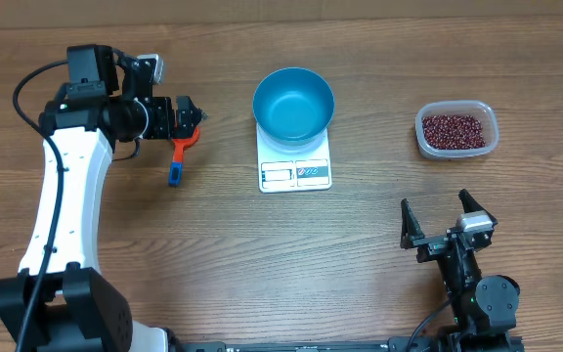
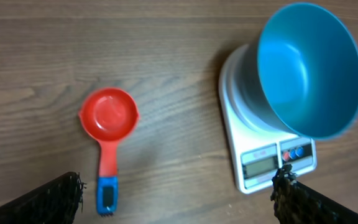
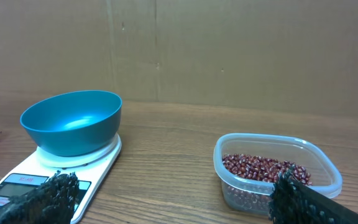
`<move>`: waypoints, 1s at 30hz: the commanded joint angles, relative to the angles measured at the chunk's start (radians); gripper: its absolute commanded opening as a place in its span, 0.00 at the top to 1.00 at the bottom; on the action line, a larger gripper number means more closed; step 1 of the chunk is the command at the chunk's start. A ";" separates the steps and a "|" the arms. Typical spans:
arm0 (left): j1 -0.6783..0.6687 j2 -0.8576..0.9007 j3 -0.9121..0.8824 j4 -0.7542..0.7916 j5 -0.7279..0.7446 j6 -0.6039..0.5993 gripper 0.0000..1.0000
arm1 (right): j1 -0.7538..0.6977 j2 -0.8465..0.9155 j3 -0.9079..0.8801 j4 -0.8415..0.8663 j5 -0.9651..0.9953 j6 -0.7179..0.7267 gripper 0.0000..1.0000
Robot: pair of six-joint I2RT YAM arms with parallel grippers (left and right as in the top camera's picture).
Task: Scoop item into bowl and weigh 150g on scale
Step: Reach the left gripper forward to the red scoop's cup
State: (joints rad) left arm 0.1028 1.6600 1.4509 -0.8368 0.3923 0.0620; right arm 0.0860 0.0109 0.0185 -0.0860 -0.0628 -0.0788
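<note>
Wood-grain table (image 1: 213,254), cardboard wall (image 3: 229,50) behind. Scale (image 1: 295,171) mid-table, long axis back-to-front, display toward front edge; bowl (image 1: 293,103) on its rear half. Beans (image 1: 454,128) in clear tub (image 1: 493,137) near right edge. Left gripper (image 2: 179,199), right gripper (image 1: 435,203) spread wide, holding nothing.

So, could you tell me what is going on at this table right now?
Nothing has been scooped yet. The left hand hovers open above the red scoop, which lies on the table. The empty blue bowl sits on the scale, and the beans are all in their clear tub. The right hand is open too, holding nothing.
</note>
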 commanded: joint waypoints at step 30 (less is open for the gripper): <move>0.002 0.262 0.027 0.176 -0.299 0.063 0.14 | 0.005 -0.008 -0.011 0.006 0.010 0.006 0.00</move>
State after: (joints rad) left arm 0.1028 1.8820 1.4525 -0.6788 0.1253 0.1017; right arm 0.0860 0.0109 0.0185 -0.0856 -0.0628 -0.0784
